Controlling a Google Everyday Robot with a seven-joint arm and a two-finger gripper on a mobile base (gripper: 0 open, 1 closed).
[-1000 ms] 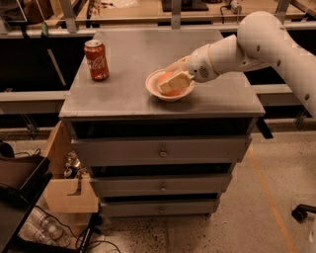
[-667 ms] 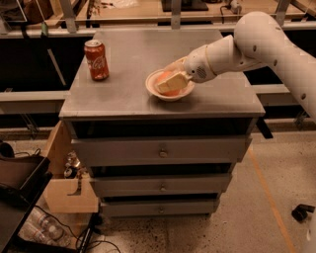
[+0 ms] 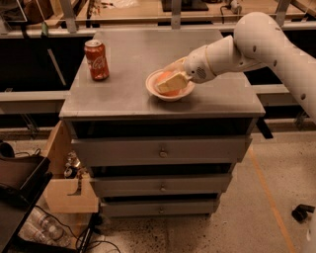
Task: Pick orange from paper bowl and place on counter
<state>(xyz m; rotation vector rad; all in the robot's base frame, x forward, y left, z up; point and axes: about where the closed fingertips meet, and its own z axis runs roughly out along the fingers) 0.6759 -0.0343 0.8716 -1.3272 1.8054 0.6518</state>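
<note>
The orange [image 3: 163,77] lies in the off-white paper bowl [image 3: 169,97], which stands a little right of the middle of the grey metal counter [image 3: 128,54]. My gripper [image 3: 174,78] reaches in from the right on the white arm [image 3: 256,39] and is down in the bowl, around the orange's right side. It covers part of the fruit. The orange rests in the bowl, not lifted.
A red soda can [image 3: 97,60] stands upright at the counter's left side. Bare grey top lies between the can and the bowl and behind the bowl. The cabinet's drawers [image 3: 160,153] are below, a wooden workbench [image 3: 148,12] behind, and boxes and cables on the floor to the left.
Almost nothing differs. The gripper has stayed down in the bowl at the orange, and the bowl, orange and can have not moved.
</note>
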